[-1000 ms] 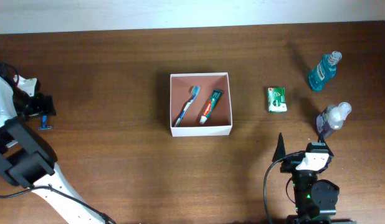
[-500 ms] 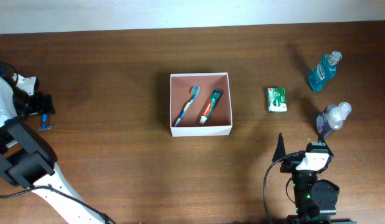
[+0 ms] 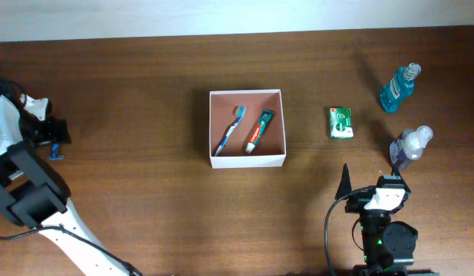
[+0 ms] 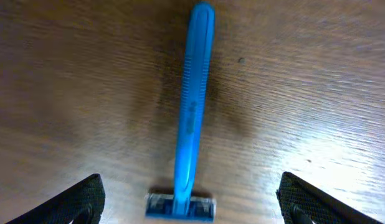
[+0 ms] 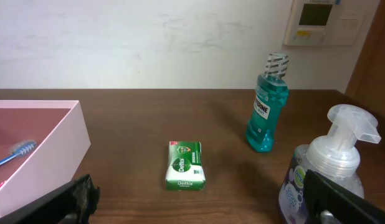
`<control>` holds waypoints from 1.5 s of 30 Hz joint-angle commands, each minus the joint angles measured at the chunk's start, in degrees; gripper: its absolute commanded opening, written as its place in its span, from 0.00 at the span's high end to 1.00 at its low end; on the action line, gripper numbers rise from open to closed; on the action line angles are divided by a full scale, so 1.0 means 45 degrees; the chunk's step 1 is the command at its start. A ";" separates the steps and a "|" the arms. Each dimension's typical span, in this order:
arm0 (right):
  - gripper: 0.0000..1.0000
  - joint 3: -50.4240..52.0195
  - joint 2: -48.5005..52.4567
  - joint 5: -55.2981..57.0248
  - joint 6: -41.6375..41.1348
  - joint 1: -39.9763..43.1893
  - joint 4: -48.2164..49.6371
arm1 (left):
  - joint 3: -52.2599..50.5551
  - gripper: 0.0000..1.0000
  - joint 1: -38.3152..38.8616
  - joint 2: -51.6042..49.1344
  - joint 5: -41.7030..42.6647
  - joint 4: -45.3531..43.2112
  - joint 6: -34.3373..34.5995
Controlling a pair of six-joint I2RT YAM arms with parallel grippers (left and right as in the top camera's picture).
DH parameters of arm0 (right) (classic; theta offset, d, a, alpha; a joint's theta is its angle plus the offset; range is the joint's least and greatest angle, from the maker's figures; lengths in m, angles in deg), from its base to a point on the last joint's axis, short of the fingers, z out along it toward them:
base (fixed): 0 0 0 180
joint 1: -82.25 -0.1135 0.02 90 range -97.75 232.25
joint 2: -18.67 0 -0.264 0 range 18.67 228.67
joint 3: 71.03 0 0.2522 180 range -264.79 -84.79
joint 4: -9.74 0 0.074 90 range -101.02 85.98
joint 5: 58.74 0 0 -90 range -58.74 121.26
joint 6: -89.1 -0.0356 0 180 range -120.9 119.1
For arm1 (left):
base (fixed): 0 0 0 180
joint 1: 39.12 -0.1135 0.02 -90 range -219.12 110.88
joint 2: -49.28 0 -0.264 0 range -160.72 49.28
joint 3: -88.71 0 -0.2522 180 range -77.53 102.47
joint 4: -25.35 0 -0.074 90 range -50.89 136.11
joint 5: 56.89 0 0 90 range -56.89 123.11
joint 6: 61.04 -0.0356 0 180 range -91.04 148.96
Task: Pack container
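**Both grippers open, razor lies well apart from the container**

The square, shallow container [image 3: 248,161], with thin white walls and a reddish-brown floor, sits open-topped on the brown wooden table [image 3: 145,199]. Inside it lie a blue-and-white toothbrush [image 3: 230,130] and, beside that, a green-and-red toothpaste tube [image 3: 259,132].

Well to the left of the container, the left gripper [image 4: 189,198] hangs over a blue plastic disposable razor [image 4: 191,112]. Its jaws are spread wide on either side of the razor head and grasp nothing.

Right of the container, the right gripper [image 5: 208,202] is also released and empty. A small green soap packet [image 3: 341,123] lies near the container's right wall. Farther right stand a teal mouthwash bottle [image 3: 396,88] and a clear pump bottle with a purple label [image 3: 409,147].
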 commanded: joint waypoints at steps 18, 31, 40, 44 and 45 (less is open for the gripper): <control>0.02 0.0068 -0.0092 0.0019 -0.0010 -0.0102 -0.0097 | -0.0107 0.19 -0.0068 -0.0311 0.0000 -0.0107 -0.0117; 0.02 0.0068 -0.0092 0.0019 -0.0010 -0.0102 -0.0097 | -0.0107 0.20 -0.0068 -0.0369 -0.0083 -0.0321 -0.0117; 0.02 0.0068 -0.0092 0.0019 -0.0010 -0.0102 -0.0097 | -0.0107 0.24 -0.0068 -0.0505 -0.0141 -0.0389 -0.0117; 0.02 0.0068 -0.0092 0.0019 -0.0010 -0.0102 -0.0092 | -0.0107 0.29 -0.0068 -0.0505 -0.0141 -0.0403 -0.0117; 0.02 0.0068 -0.0092 0.0019 -0.0010 -0.0102 -0.0097 | -0.0107 0.30 -0.0068 -0.0505 -0.0141 -0.0413 -0.0117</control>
